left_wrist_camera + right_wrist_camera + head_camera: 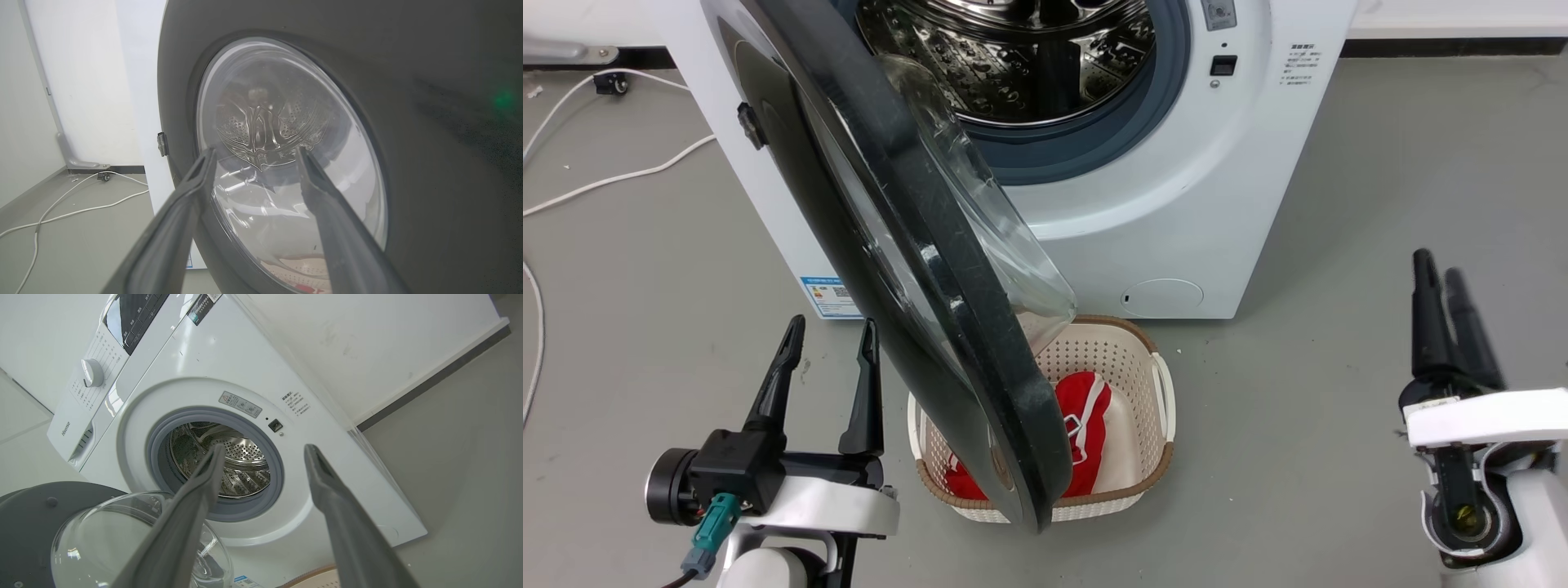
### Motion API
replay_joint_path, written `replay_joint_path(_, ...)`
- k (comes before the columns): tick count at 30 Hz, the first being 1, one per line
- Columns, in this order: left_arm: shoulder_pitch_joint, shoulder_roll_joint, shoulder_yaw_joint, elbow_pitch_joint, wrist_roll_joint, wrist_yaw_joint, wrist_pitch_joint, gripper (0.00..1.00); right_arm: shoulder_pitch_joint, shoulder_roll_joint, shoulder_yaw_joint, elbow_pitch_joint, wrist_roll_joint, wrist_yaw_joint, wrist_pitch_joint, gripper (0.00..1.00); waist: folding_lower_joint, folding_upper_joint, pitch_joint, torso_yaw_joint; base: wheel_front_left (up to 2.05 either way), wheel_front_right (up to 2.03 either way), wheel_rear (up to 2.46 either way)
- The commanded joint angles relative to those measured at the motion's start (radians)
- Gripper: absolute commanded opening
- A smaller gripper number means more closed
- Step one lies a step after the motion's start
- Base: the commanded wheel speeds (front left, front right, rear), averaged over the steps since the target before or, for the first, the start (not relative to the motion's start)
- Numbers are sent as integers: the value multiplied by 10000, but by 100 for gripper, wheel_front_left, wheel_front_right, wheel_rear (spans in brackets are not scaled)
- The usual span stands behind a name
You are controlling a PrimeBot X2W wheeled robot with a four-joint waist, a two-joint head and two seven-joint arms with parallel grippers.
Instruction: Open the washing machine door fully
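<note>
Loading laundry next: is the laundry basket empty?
No, red clothing lies inside the laundry basket in the head view.

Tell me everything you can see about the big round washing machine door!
The washing machine door is a big round disc, glossy black, with a clear glass bowl bulging from its inner side. It stands swung out from the machine, partly open, its lower edge over a basket. The open left end effector points at its outer face; whether they touch cannot be told.
</note>
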Motion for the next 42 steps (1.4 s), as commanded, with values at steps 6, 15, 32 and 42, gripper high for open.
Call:
replay_joint_path(6,92,-9,132,-44,49,12,-23,100,375,621,-1127,-1604,-4888,-1,-252,100,0,0,36,-146,0,0,0)
replay_joint_path(15,92,-9,196,-89,137,4,-23,100,1537,1218,-1163,-3670,-9215,-3,-105,100,0,0,-21,-178,0,0,0)
replay_joint_path(32,167,-9,206,-57,191,11,-23,100,2209,1242,-1037,-2452,-8569,-1,-145,100,0,0,-111,-227,0,0,0)
replay_joint_path(42,111,-9,211,-60,108,2,-22,0,2115,1241,-1003,-2284,-8504,-1,-214,100,0,0,-94,-272,0,0,0)
